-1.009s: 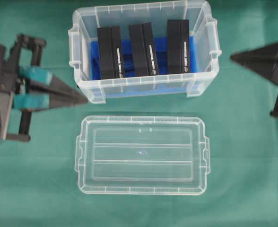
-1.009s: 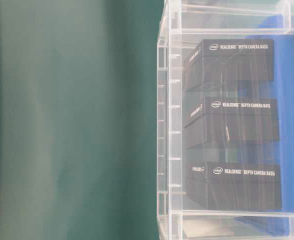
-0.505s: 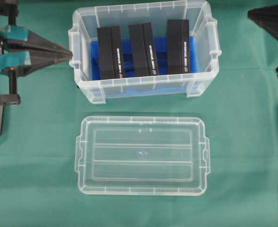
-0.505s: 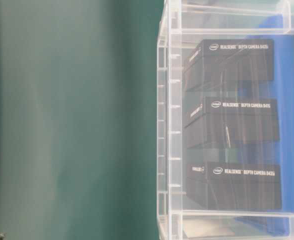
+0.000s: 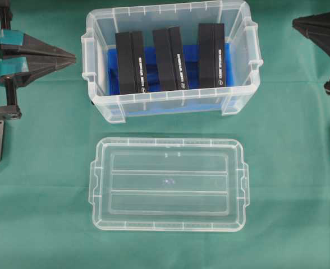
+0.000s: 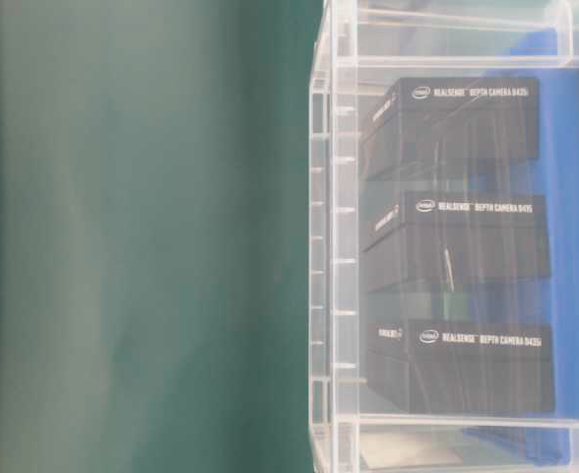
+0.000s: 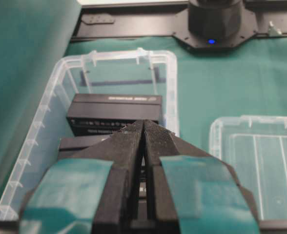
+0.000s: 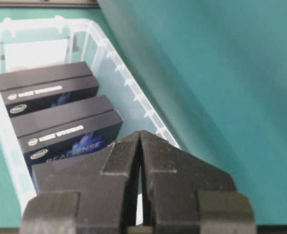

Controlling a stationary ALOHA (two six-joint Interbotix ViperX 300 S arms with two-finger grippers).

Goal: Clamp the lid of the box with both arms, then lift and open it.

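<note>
Lying beside box (image 5: 170, 59): lid (image 5: 168, 184); left hand (image 5: 69, 56), right hand (image 5: 297, 23) closed, empty.

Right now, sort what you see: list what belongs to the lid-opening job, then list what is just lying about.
Belongs to the job:
- lid, lying flat on the cloth, off the box
- box, open
- left gripper, shut, empty
- right gripper, shut, empty

Just there:
- three black cartons inside the box
- blue liner under them
- green cloth
</note>
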